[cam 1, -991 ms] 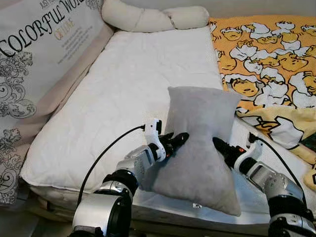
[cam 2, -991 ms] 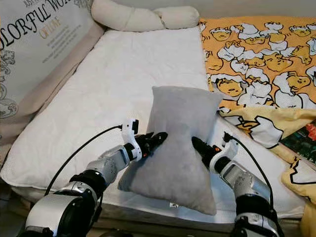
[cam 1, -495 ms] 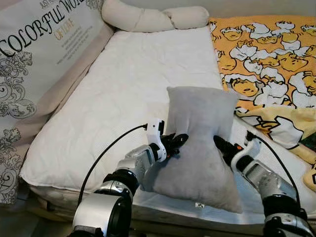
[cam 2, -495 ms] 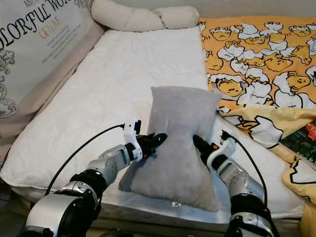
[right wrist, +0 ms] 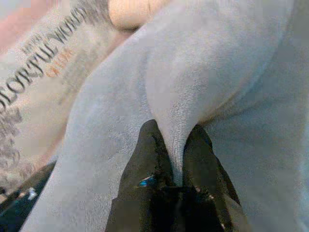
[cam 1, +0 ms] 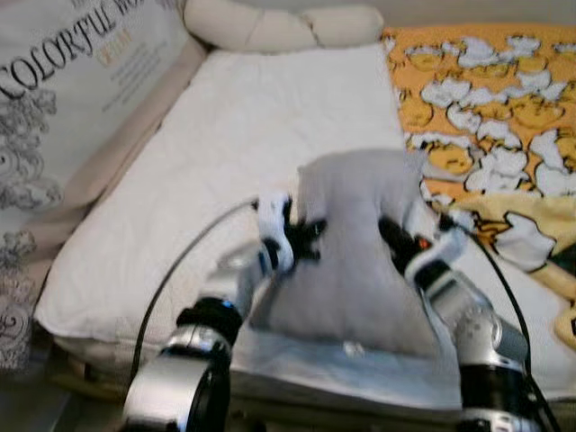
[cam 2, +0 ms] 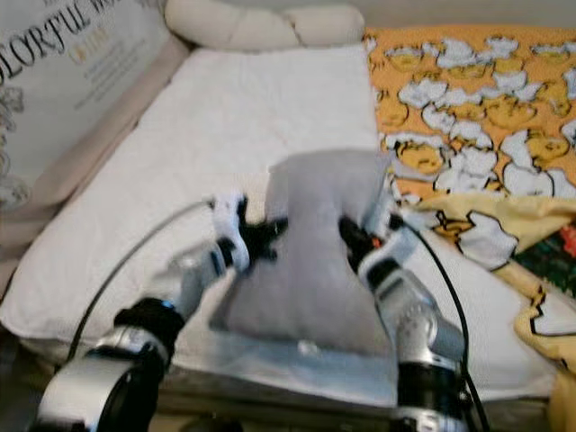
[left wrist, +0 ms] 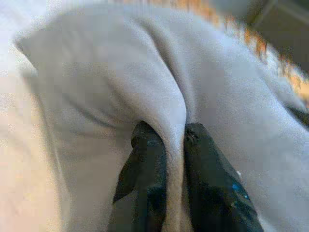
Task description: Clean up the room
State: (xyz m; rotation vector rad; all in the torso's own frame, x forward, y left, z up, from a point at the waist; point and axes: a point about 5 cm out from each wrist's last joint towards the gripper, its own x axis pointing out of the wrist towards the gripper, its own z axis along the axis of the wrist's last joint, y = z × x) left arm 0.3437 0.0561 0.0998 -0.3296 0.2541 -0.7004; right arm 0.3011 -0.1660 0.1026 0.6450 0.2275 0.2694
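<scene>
- Grey pillow: held between both arms above the near edge of the white mattress; long axis runs away from the robot, far end raised, near end low by the bed's front edge.
- Left gripper: at the pillow's left flank, about mid-length; its fingers pinch a raised fold of the grey fabric.
- Right gripper: at the opposite flank, level with the left; its fingers likewise nip a ridge of fabric.
- Governing relation: the pillow lies between the two grips, each arm equally near, so any carry probably needs both arms moving together.
- Yellow patterned blanket: on the bed to the right.
</scene>
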